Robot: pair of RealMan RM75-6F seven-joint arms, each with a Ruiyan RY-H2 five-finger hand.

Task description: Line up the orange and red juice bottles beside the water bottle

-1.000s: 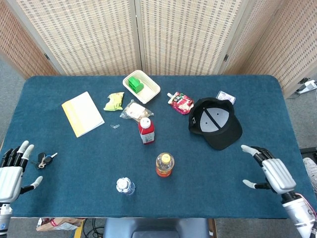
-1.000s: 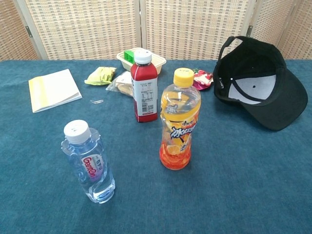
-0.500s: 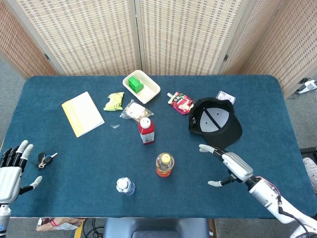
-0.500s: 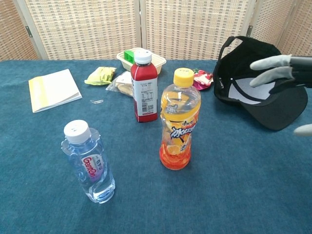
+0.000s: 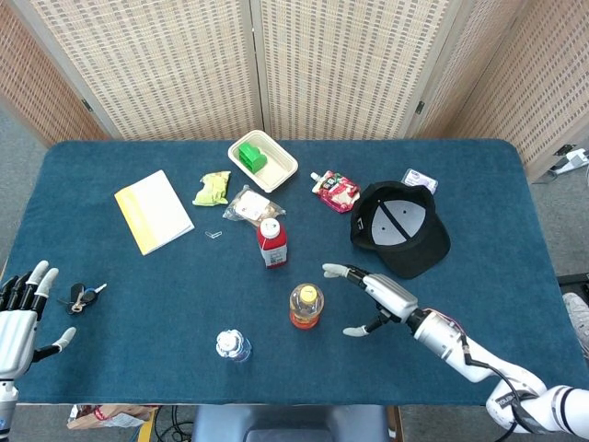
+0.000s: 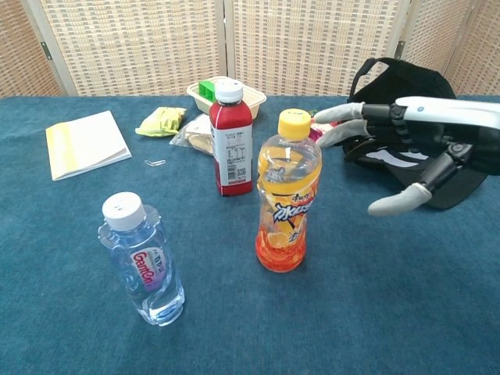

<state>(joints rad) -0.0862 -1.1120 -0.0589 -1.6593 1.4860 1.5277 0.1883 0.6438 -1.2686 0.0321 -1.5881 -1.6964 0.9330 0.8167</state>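
The orange juice bottle (image 5: 306, 307) (image 6: 287, 191), yellow-capped, stands upright near the table's middle front. Behind it stands the red juice bottle (image 5: 271, 243) (image 6: 231, 139) with a white cap. The clear water bottle (image 5: 233, 346) (image 6: 143, 259) stands front left of both. My right hand (image 5: 377, 296) (image 6: 406, 148) hovers open just right of the orange bottle, fingers spread toward it, not touching. My left hand (image 5: 20, 313) hovers open at the table's left front edge, far from the bottles.
A black cap (image 5: 402, 227) (image 6: 418, 129) lies behind my right hand. Keys (image 5: 83, 296) lie beside my left hand. A yellow notebook (image 5: 153, 211), snack packets (image 5: 213, 188), a white tray (image 5: 276, 171) with a green item and a red pouch (image 5: 336, 191) sit farther back.
My right hand has swept leftward from the table's right front edge to just beside the orange bottle. The bottles and my left hand have stayed put.
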